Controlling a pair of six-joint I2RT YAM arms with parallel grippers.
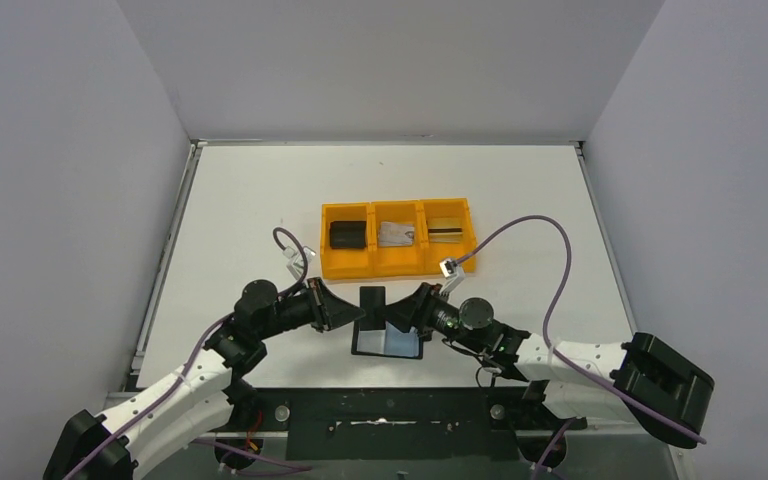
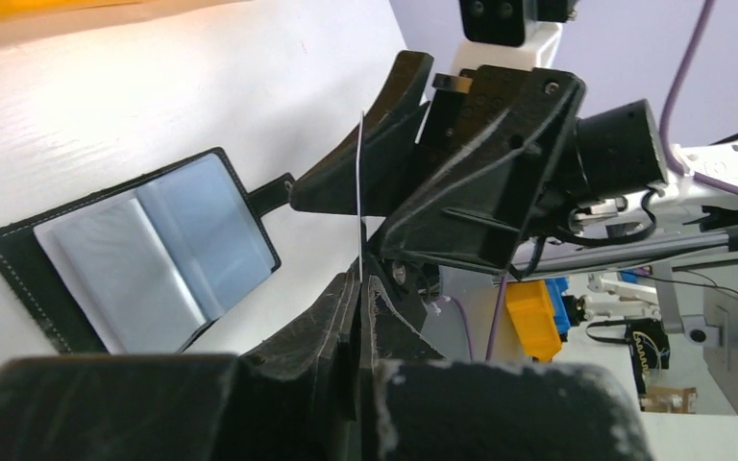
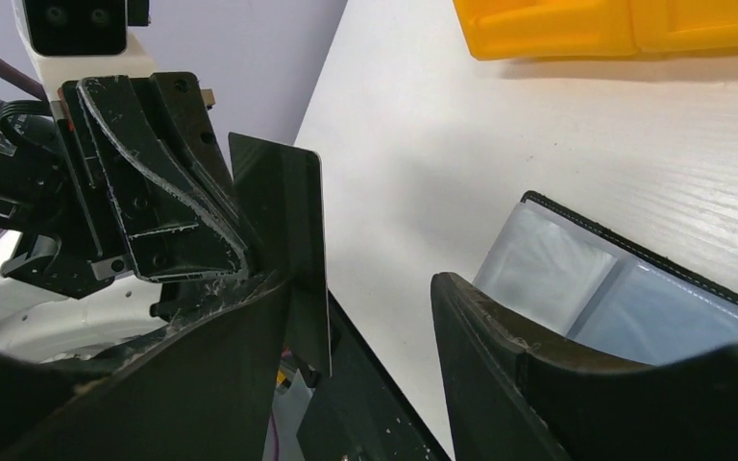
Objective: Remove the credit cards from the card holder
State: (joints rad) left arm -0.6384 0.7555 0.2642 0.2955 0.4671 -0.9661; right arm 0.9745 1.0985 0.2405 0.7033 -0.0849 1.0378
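The card holder [image 1: 390, 340] lies spread flat at the middle of the near edge of the table [image 1: 240, 200], blue-grey pockets up. Over it the left claw [image 2: 359, 283] is pinched tight on a dark card [image 3: 283, 221] held upright. The right claw [image 3: 360, 288] faces it, jaws partly apart with that card between them; whether they touch it I cannot tell. Farther back, the orange tray [image 1: 400, 268] holds a black block [image 1: 348, 235], a silvery card [image 1: 395, 234] and a gold card [image 1: 446, 230], one per compartment.

White table [image 1: 250, 190], pale grey walls [image 1: 60, 150] on three sides, even light
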